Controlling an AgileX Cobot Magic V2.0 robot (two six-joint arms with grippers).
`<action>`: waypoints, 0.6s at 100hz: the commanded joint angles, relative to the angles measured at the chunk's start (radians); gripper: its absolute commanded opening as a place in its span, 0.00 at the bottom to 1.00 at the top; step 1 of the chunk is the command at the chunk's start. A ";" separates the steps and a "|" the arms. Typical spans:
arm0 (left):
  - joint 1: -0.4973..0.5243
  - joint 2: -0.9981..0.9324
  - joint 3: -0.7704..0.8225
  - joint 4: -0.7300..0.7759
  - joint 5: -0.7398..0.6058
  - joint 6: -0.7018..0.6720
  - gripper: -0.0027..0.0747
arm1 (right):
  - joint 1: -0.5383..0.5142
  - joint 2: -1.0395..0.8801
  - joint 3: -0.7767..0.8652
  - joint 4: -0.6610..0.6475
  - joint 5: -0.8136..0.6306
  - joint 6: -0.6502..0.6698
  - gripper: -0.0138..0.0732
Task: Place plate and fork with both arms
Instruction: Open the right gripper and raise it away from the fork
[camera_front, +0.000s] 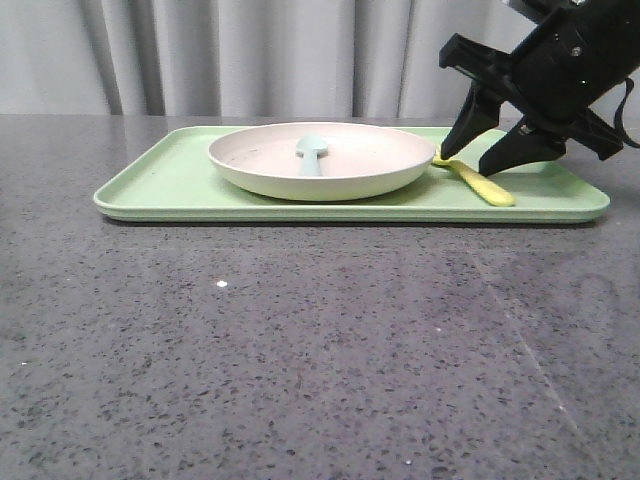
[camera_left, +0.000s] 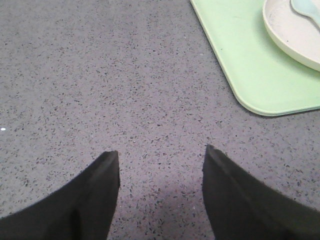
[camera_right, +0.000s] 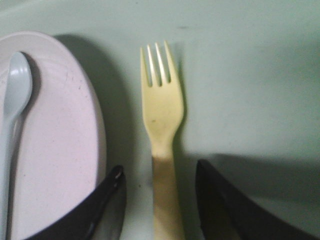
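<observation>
The cream plate (camera_front: 320, 160) sits on the green tray (camera_front: 170, 185) with a pale blue spoon (camera_front: 311, 153) lying in it. The yellow fork (camera_front: 478, 181) lies flat on the tray just right of the plate. My right gripper (camera_front: 468, 160) hangs open over the fork's handle, one finger on each side, with clear gaps. In the right wrist view the fork (camera_right: 161, 125) runs between the fingers (camera_right: 220, 200), beside the plate (camera_right: 55, 140). My left gripper (camera_left: 161, 152) is open over bare table, and the tray corner (camera_left: 250, 85) and plate rim (camera_left: 290, 40) lie beyond it.
The tray lies at the back of a dark speckled stone table (camera_front: 320, 350), in front of a grey curtain (camera_front: 250, 50). The right arm's black body (camera_front: 570, 60) reaches in from the upper right.
</observation>
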 joint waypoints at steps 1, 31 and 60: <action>0.001 -0.005 -0.027 -0.013 -0.054 -0.004 0.52 | -0.006 -0.050 -0.024 0.004 -0.025 -0.013 0.58; 0.001 -0.005 -0.027 -0.013 -0.054 -0.004 0.52 | -0.006 -0.185 -0.024 -0.093 -0.033 -0.013 0.58; 0.001 -0.005 -0.027 -0.013 -0.054 -0.004 0.52 | -0.006 -0.428 -0.024 -0.300 0.017 -0.013 0.58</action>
